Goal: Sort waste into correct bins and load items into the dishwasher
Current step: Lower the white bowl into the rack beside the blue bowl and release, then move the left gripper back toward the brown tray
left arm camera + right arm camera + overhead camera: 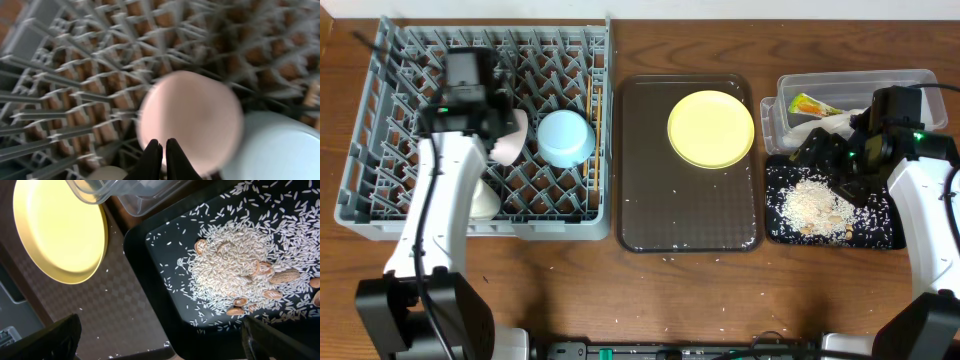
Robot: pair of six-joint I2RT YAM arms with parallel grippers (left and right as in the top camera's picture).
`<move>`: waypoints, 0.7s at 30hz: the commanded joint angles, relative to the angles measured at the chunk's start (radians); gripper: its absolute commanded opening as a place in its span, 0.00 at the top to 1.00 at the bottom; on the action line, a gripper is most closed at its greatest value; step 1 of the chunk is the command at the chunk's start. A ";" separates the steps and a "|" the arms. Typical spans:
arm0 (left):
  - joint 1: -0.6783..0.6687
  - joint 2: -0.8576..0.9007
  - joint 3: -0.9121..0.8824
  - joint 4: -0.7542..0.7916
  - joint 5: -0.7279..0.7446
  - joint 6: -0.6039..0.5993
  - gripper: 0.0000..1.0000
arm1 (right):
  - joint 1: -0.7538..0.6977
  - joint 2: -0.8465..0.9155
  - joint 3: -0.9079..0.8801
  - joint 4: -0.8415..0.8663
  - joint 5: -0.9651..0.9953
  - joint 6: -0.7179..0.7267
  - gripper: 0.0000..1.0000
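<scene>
The grey dish rack (380, 130) holds a light blue bowl (566, 137), a small white cup (483, 196) and a white bowl (514, 142). My left gripper (506, 124) is shut and empty above the white bowl, tips (163, 143) over the rack. The yellow plate (710, 128) lies on the brown serving tray. The clear tub (910, 82) holds the green-and-orange wrapper (814, 104) and white napkin (817, 128). Rice crumbs (230, 265) lie piled in the black tray (885, 225). My right gripper (161, 327) is open and empty above that tray's left edge.
The brown serving tray (685, 210) lies between the rack and the black tray, with a few stray grains on it. Thin wooden sticks (592, 105) stand at the rack's right side. No loose grains lie on the wood table (570, 290) in front.
</scene>
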 commanded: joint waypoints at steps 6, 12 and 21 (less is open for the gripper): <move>0.024 0.129 -0.004 0.009 0.052 0.100 0.92 | 0.000 -0.005 0.002 -0.001 0.003 -0.007 0.01; 0.023 0.132 -0.004 0.002 0.244 0.101 0.92 | 0.000 -0.005 0.002 -0.001 0.003 -0.007 0.01; 0.022 0.116 -0.004 -0.031 0.385 0.103 0.92 | 0.000 -0.005 0.002 -0.001 0.003 -0.007 0.01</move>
